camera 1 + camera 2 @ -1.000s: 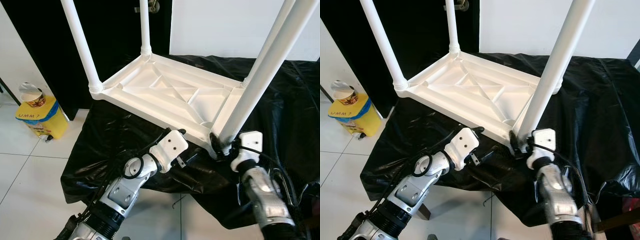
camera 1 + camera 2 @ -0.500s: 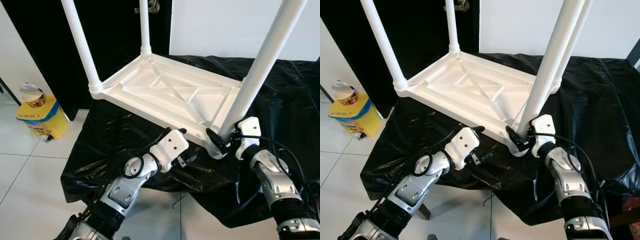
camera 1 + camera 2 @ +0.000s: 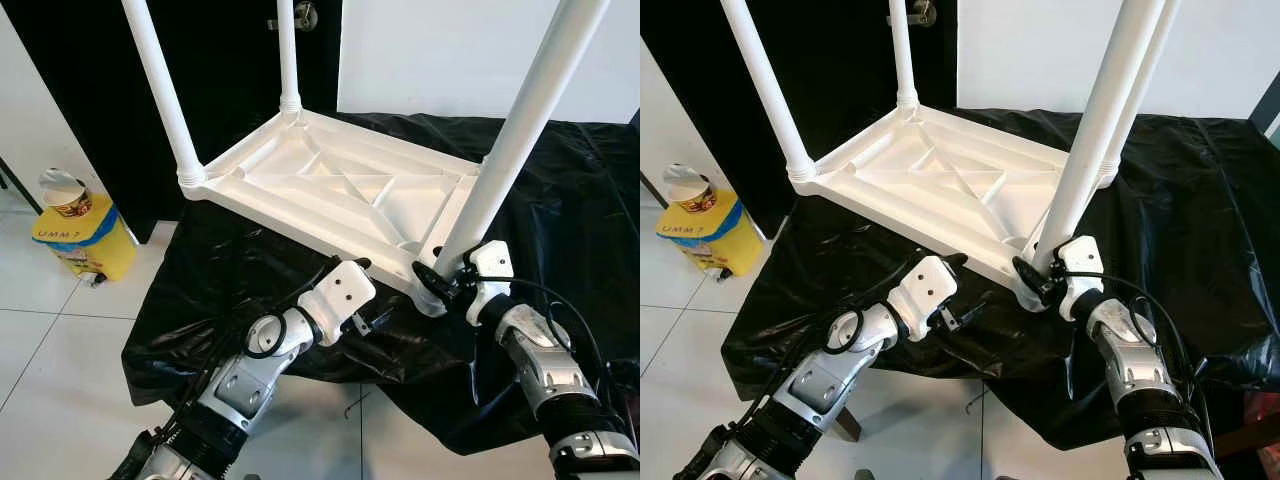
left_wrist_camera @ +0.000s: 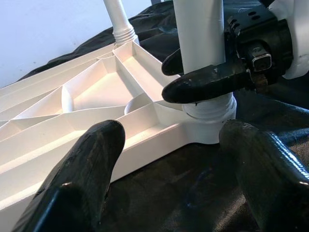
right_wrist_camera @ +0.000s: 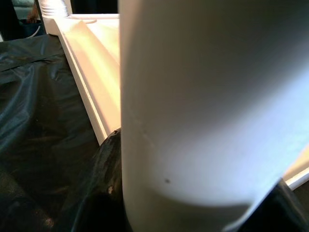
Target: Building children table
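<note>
The tops of all four white legs are cut off by the upper edge of the head views, and the desk [image 3: 560, 200] itself is hidden under a crinkled, glossy black sheet [image 3: 230, 260] that hangs over its edges. The upturned children's table [image 3: 340, 190], of smooth white moulded plastic, is laid top-down on the sheet, towards the desk's left and near edges. Its underside is seen as a shallow tray crossed by straight and diagonal ribs. Round tubular legs are set upright in ribbed collars at its corners.

The near right leg [image 3: 1095, 130] is gripped just above its collar by the right pincer [image 4: 203, 79], whose black fingers are clenched around the tube from both sides. In the right wrist view the leg is too close and blurred for surface detail to be made out.

The left pincer [image 4: 169, 179] is held released, its two rounded black fingers [image 4: 82, 179] spread wide apart, low over the sheet at the table's near edge, just beside the gripped corner and touching nothing.

A yellow bin [image 3: 80, 235] with a blue band is seen on the white tiled floor [image 3: 50, 350] left of the desk; its lettering cannot be read fully.
</note>
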You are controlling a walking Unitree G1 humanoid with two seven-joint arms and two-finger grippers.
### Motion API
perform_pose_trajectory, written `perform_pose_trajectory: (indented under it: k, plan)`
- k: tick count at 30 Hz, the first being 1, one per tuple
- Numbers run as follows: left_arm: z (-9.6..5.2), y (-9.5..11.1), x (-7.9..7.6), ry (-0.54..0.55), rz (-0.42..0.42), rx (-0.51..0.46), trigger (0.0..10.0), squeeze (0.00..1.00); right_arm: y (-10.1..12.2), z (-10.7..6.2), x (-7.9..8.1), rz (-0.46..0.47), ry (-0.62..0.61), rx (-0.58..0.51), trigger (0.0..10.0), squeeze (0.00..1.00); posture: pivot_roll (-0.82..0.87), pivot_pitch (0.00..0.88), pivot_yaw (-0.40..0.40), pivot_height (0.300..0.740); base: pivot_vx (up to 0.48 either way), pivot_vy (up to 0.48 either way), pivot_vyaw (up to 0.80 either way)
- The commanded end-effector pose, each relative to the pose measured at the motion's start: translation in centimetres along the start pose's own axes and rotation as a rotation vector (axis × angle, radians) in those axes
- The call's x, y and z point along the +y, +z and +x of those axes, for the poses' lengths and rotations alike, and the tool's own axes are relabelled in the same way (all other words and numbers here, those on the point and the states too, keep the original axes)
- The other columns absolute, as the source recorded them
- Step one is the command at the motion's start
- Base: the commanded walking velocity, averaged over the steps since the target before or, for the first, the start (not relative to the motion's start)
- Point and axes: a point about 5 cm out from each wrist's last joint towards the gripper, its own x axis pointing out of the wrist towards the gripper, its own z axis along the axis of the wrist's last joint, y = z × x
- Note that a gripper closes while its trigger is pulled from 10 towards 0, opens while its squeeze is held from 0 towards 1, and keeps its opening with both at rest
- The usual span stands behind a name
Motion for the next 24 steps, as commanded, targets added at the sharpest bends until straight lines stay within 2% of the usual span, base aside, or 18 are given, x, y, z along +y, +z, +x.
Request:
perform_pose_trajectory:
  k: [1, 11, 24]
  plan:
    - [-0.1, 0.1, -0.2, -0.039, 0.01, 0.002, 10.0, 0.0, -0.7, -0.2, 0.3, -0.02, 0.026, 0.041, 10.0, 0.0, 0.01, 0.0, -0.055, 0.74, 0.0, 0.0, 0.0]
    - [-0.2, 0.0, -0.4, -0.045, 0.004, 0.003, 10.0, 0.0, -0.6, -0.8, 0.8, 0.037, -0.057, -0.002, 10.0, 0.0, 0.01, 0.002, -0.055, 0.74, 0.0, 0.0, 0.0]
    - [-0.2, 0.0, -0.5, -0.046, 0.002, 0.005, 10.0, 0.0, -0.6, -1.0, 1.7, 0.121, -0.366, -0.026, 10.0, 0.0, 0.0, 0.006, -0.057, 0.74, 0.0, 0.0, 0.0]
